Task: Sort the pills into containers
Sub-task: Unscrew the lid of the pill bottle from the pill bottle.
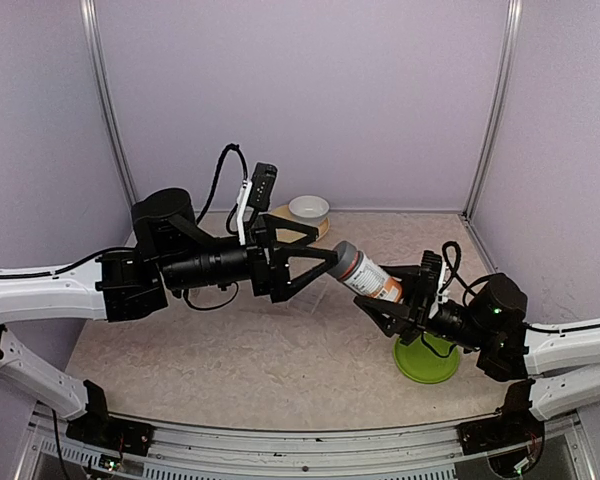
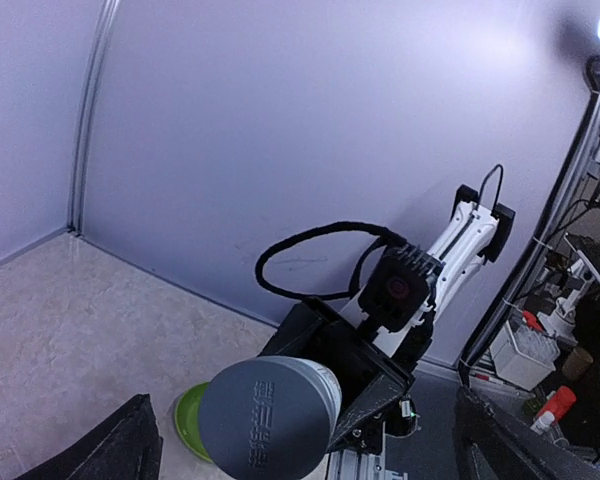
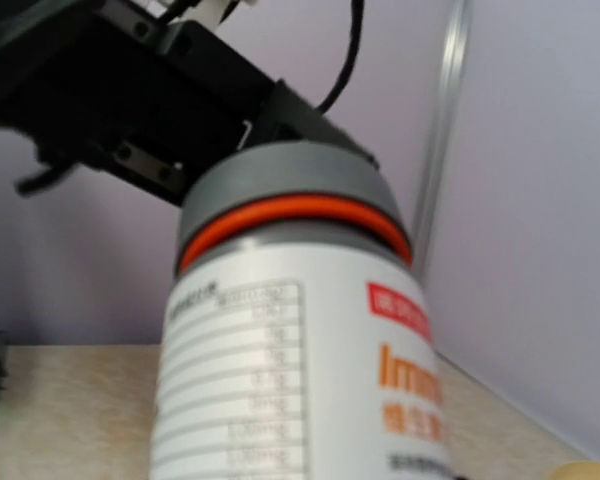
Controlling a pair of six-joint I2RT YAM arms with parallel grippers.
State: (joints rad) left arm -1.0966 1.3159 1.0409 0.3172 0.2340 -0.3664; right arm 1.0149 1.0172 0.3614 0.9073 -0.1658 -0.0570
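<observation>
My right gripper [image 1: 392, 300] is shut on a white pill bottle [image 1: 368, 277] with orange print, an orange ring and a grey cap, and holds it tilted above the table, cap toward the left arm. The bottle fills the right wrist view [image 3: 300, 390]. My left gripper [image 1: 325, 253] is open, its fingers wide apart on either side of the grey cap [image 2: 268, 415] without touching it. The cap is on the bottle. No pills show in any view, and a clear box shows faintly on the table.
A green round plate [image 1: 427, 362] lies on the table under the right arm, also seen in the left wrist view [image 2: 188, 420]. A white bowl on a tan plate [image 1: 308, 209] stands at the back wall. Purple walls enclose the table.
</observation>
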